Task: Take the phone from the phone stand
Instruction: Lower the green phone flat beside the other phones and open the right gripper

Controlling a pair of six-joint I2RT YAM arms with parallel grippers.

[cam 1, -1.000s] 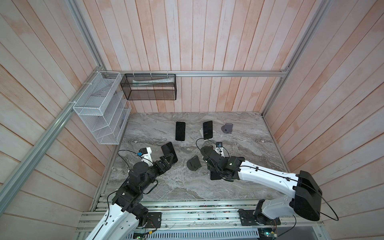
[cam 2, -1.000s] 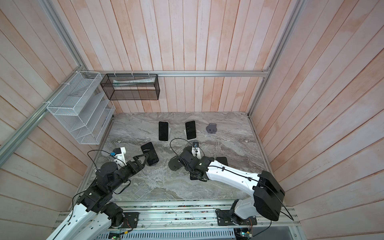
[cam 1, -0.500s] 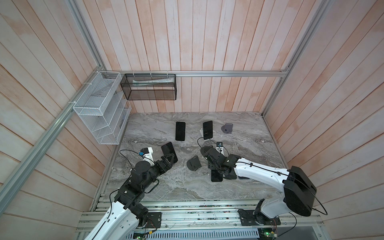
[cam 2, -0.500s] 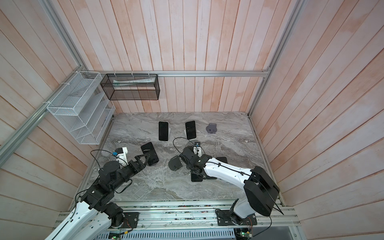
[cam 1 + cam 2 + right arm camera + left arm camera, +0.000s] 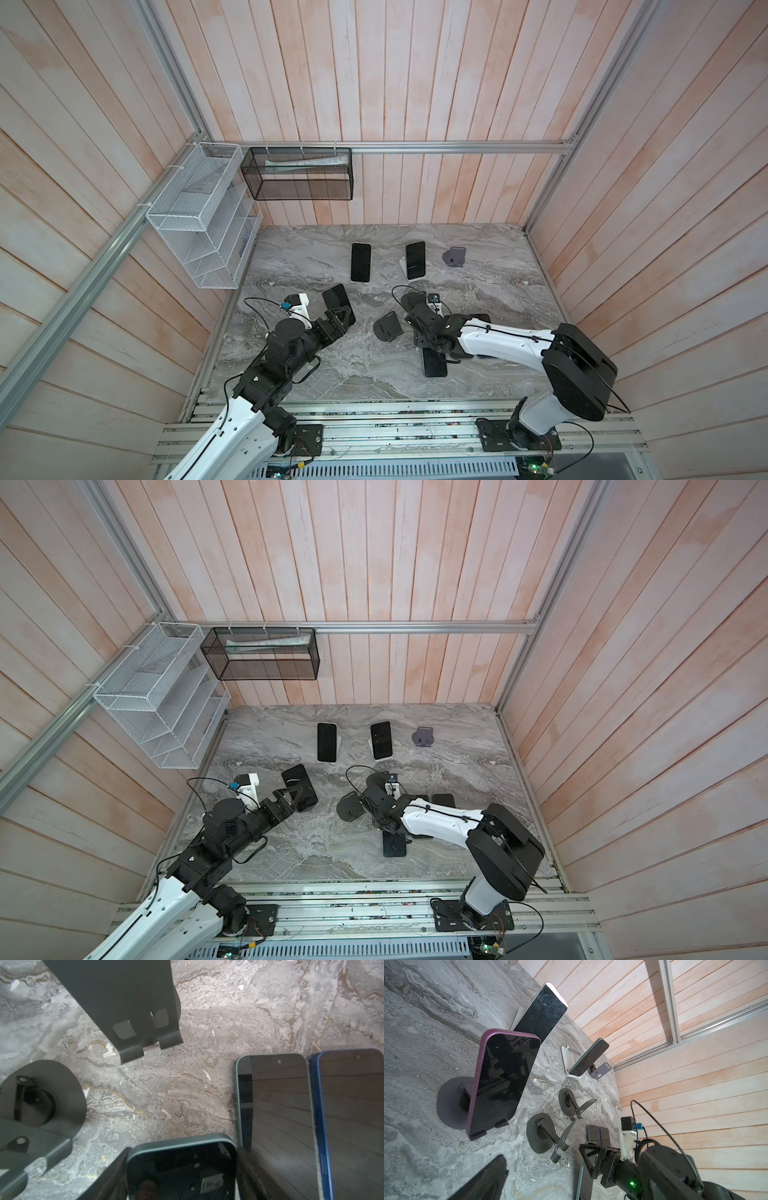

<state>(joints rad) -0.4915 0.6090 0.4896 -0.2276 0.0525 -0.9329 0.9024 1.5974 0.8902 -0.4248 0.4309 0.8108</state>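
Pale wooden boards make the walls [image 5: 415,83] around a grey marbled bench [image 5: 332,374]. On the left wall hangs a white wire rack [image 5: 199,216], and beside it on the back wall a black mesh basket [image 5: 299,174].

The right arm [image 5: 498,336] reaches in from the front, and its right gripper [image 5: 182,1153] is closed on the long sides of a teal-edged phone [image 5: 435,363]. In the right wrist view a finger [image 5: 118,1167] presses on each edge. This phone is off any stand. In both top views it lies level and low at the front middle of the bench, just in front of two empty black stands [image 5: 542,1136]. I cannot tell if it touches the stone.

The left gripper [image 5: 338,318] stands wide open with nothing in it. It is just in front of a purple phone [image 5: 504,1082] that leans on its round black stand [image 5: 450,1103].

Near the back wall two dark phones [image 5: 360,262] lean on white stands [image 5: 566,1061]. A small grey stand [image 5: 455,257] next to them is empty. Beside the right arm, two flat phones [image 5: 276,1115] lie side by side on the bench, one with a teal edge and one with a blue edge.
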